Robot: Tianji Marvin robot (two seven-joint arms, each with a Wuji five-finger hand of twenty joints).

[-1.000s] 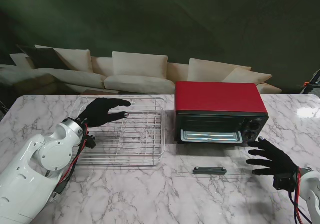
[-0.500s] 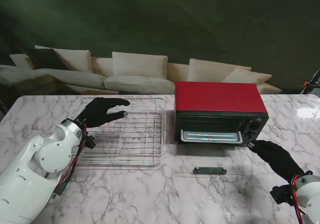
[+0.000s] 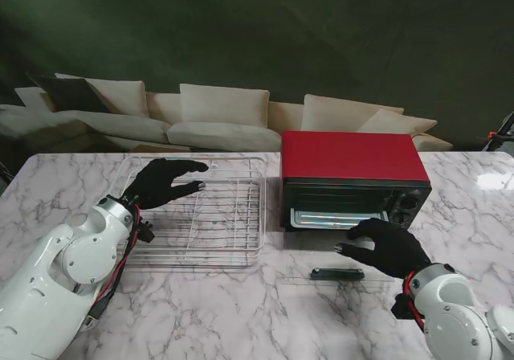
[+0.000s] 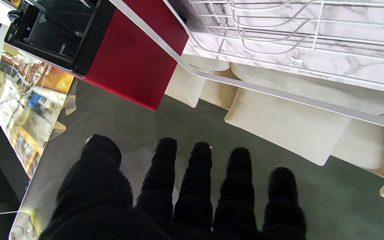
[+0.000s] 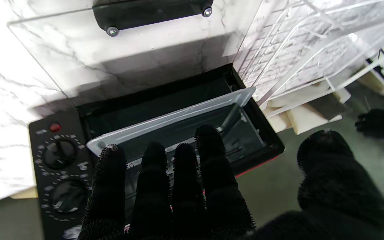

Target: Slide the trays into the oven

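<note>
The red oven [image 3: 353, 167] stands at the right with its glass door [image 3: 337, 278] folded flat on the table. A shiny metal tray [image 3: 337, 218] sticks partway out of its mouth; its front lip [image 5: 172, 123] lies just past my right hand's fingertips [image 5: 182, 150]. My right hand [image 3: 385, 246] hovers open above the door, fingers stretched toward the tray, holding nothing. A white wire rack [image 3: 209, 211] lies on the table left of the oven. Above the rack's far left part hangs my left hand [image 3: 165, 182], open and empty, with its fingers [image 4: 195, 186] spread.
The door's black handle [image 3: 337, 274] lies nearer to me than my right hand. Two black knobs [image 5: 60, 153] sit on the oven's control panel [image 3: 408, 203], on its right side. Beige sofas [image 3: 225, 115] stand beyond the table's far edge. The table top is white marble [image 3: 201, 312].
My right hand has swung leftward from the table right of the oven to a spot in front of the oven mouth, over the open door. The left hand has barely moved.
</note>
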